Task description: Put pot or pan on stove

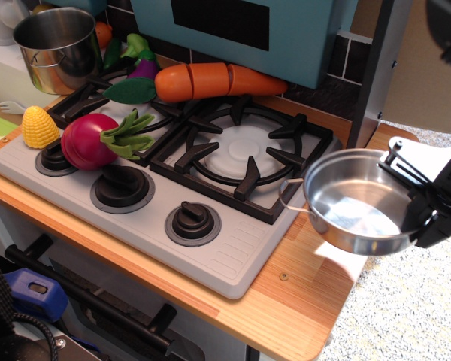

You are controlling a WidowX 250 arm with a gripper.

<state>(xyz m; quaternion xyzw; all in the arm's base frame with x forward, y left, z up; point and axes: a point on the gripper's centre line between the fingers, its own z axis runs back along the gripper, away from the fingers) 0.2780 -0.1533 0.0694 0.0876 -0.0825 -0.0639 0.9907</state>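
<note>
The small shallow steel pan [355, 201] with a thin wire loop handle hangs in the air at the right, above the wooden counter's right end and just right of the stove. My gripper [419, 197] is shut on the pan's right rim and holds it tilted a little. The grey stove [233, 252] fills the left and middle. Its right burner grate [242, 156] with the white centre holds nothing. Black knobs [192, 222] run along its front.
A toy carrot [218, 80] and leafy vegetables lie on the left burner and stove back, a red radish and a corn cob at the stove's front left by the knobs. A taller steel pot [59, 47] stands back left. A teal oven hood [240, 26] rises behind. The counter edge [308, 331] is front right.
</note>
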